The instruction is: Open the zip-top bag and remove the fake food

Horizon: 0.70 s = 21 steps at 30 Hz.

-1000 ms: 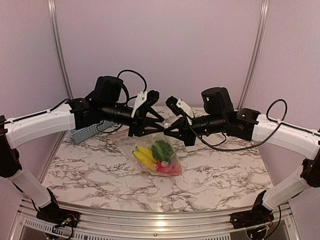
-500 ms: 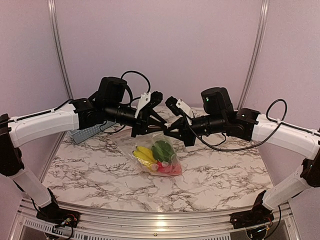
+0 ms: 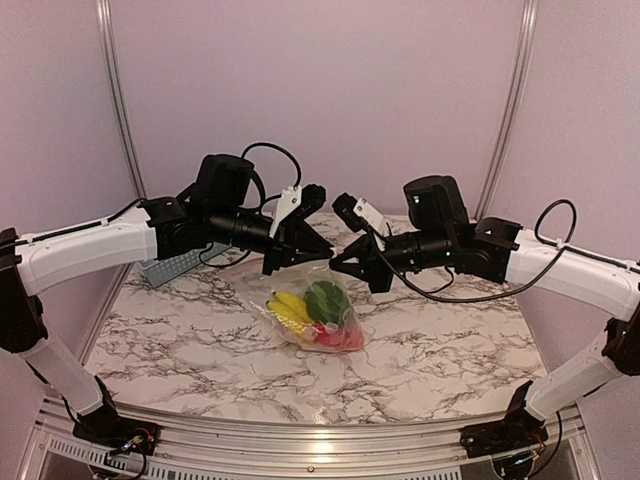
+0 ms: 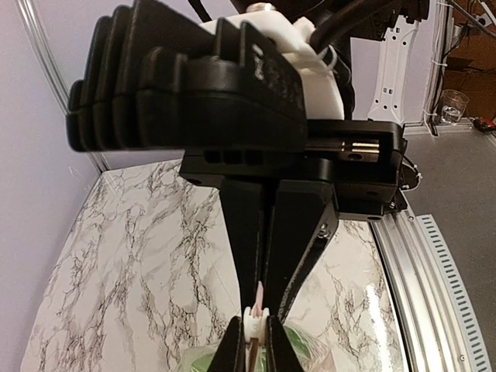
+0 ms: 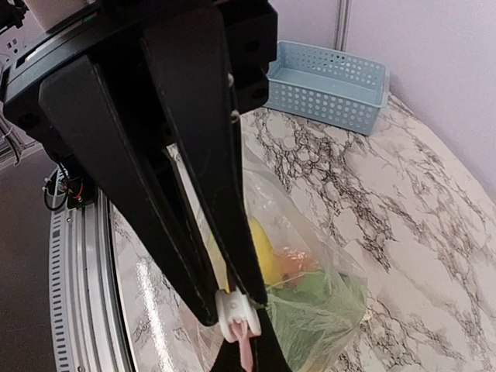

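The left tool is pressed together on a white-and-pink tab at the top edge of the zip-top bag. The right tool pinches the same edge from the opposite side, tips almost touching. The bag hangs straight below both, mid-worktop, with the fake food slumped in its bottom. Neither arm is nearer. Opening it likely means drawing the tools apart, left and right.
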{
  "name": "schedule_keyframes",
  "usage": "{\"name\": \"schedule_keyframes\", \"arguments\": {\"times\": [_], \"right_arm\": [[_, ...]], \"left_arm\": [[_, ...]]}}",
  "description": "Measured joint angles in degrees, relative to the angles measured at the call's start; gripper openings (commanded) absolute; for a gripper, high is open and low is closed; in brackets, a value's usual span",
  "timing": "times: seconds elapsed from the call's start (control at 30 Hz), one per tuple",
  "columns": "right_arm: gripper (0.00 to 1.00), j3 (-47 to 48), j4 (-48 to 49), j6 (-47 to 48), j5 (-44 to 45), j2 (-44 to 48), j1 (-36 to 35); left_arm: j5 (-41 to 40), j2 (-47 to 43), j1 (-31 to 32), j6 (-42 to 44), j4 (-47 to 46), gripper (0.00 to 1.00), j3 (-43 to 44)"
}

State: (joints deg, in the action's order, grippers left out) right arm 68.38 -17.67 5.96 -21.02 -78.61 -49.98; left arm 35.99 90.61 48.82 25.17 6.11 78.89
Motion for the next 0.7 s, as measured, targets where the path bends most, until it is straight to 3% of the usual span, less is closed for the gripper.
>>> {"name": "schedule_keyframes", "arguments": {"times": [0.7], "right_arm": [[0.00, -8.2, 1.8, -3.7, 2.1, 8.9, 2.8]], "left_arm": [[-2.8, -5.2, -4.1, 2.2, 3.4, 0.00, -6.2]]}}
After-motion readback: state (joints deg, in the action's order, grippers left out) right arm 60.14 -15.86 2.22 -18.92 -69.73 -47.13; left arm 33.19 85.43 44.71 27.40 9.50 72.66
